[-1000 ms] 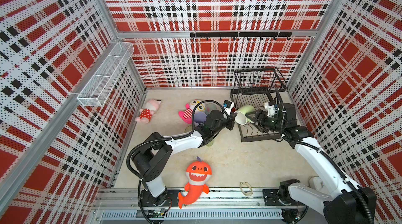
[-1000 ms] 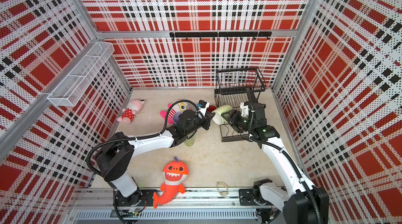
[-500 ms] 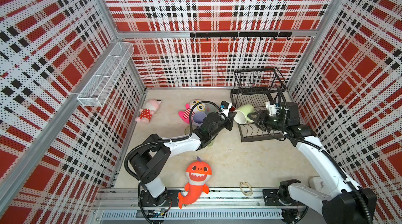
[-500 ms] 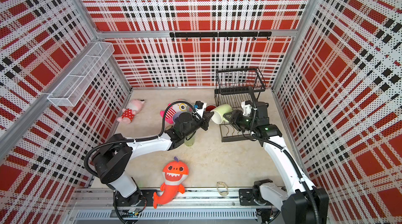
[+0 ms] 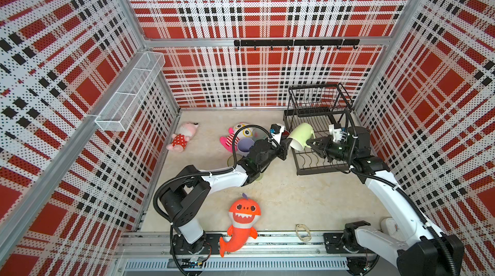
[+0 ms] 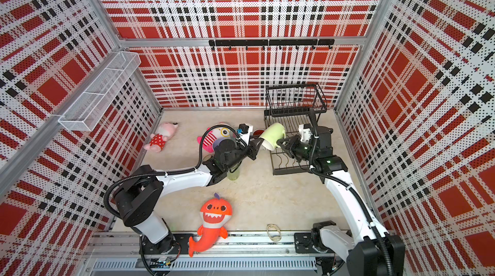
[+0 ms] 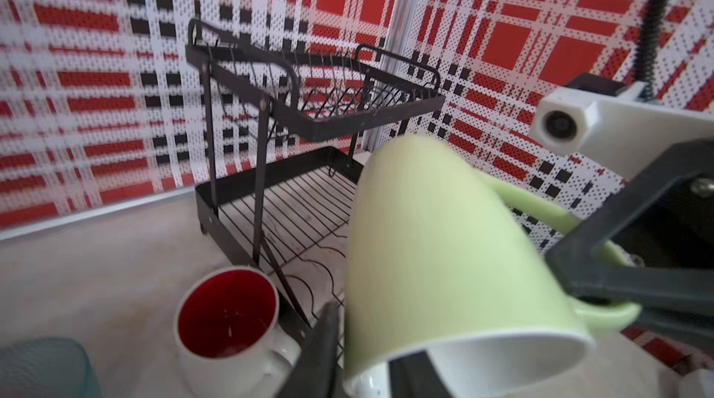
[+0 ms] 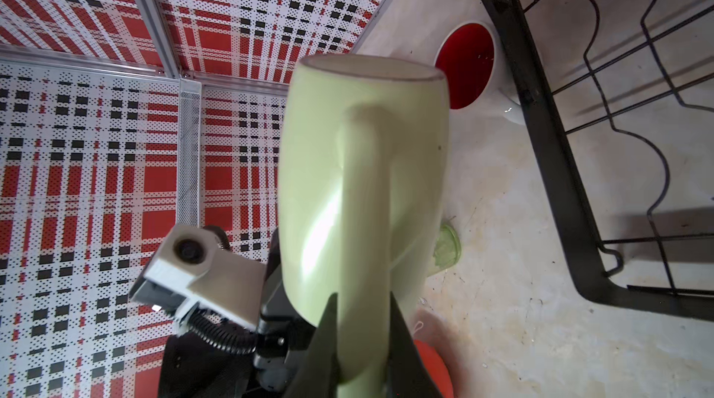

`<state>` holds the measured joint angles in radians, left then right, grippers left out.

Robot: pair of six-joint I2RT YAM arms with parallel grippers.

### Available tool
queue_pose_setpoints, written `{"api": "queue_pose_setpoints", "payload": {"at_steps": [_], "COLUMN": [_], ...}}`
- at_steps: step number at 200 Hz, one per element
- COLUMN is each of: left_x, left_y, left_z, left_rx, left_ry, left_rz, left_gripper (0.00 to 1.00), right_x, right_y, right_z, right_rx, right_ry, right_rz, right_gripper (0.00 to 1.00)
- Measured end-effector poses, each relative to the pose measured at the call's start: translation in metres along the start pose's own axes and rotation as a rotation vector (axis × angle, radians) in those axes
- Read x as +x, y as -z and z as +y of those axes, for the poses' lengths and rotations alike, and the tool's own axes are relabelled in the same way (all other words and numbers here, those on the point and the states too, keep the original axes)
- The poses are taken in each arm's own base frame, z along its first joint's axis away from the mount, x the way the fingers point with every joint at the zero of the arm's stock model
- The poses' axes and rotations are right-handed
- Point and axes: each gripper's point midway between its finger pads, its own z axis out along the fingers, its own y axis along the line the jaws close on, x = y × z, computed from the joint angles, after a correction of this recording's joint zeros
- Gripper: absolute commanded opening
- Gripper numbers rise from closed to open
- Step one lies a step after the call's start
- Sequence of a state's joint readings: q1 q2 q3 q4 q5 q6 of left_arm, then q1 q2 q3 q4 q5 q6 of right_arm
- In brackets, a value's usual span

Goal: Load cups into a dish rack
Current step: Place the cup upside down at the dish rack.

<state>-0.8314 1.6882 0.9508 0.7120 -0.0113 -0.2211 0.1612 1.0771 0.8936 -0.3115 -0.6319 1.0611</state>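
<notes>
A pale-green mug (image 5: pixel 301 136) (image 6: pixel 273 135) hangs tilted in the air by the left front corner of the black dish rack (image 5: pixel 316 173) (image 6: pixel 294 171), mouth toward my left arm. My right gripper (image 5: pixel 312 144) (image 8: pixel 361 299) is shut on its handle (image 8: pixel 363 222). My left gripper (image 5: pixel 288 144) (image 7: pixel 367 338) straddles the rim, open, with one finger (image 7: pixel 322 338) just clear of the outer wall. On the floor by the rack stands a white red-lined mug (image 7: pixel 228 315) (image 8: pixel 465 64). A lavender cup (image 5: pixel 245 146) and a green tumbler (image 6: pixel 233 174) sit under my left arm.
The rack's raised upper basket (image 5: pixel 318 100) (image 7: pixel 317 125) is at the back right corner. Plush toys lie on the floor: an orange shark (image 5: pixel 242 215), a pink doll (image 5: pixel 183 136), a striped one (image 5: pixel 238 135). A white mesh basket (image 5: pixel 131 92) hangs on the left wall.
My right gripper has closed on the mug's handle. My left gripper, shut on the rim before, has loosened. The mug has barely moved.
</notes>
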Motion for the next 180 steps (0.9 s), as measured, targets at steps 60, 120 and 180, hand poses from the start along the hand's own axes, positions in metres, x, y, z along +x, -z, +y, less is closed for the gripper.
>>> {"api": "queue_pose_setpoints", "payload": {"at_steps": [60,120,180], "left_x": [-0.003,-0.015,-0.032], "left_y": [0.0,0.003,0.012], "left_z": [-0.004,0.0,0.003], "left_rx": [0.046,0.041,0.029], "left_ry": [0.027,0.036,0.035], "left_rz": [-0.004,-0.029,-0.048], "left_gripper": [0.62,0.69,0.69], "right_x": [-0.017,-0.037,-0.062], "right_y": [0.005,0.021,0.043], "right_z": [-0.025,-0.066,-0.093], "right_rx": [0.135,0.38,0.564], "right_ry": [0.069,0.277,0.539], "right_rz": [-0.105,-0.22,-0.375], "right_gripper": [0.0,0.0,0.0]}}
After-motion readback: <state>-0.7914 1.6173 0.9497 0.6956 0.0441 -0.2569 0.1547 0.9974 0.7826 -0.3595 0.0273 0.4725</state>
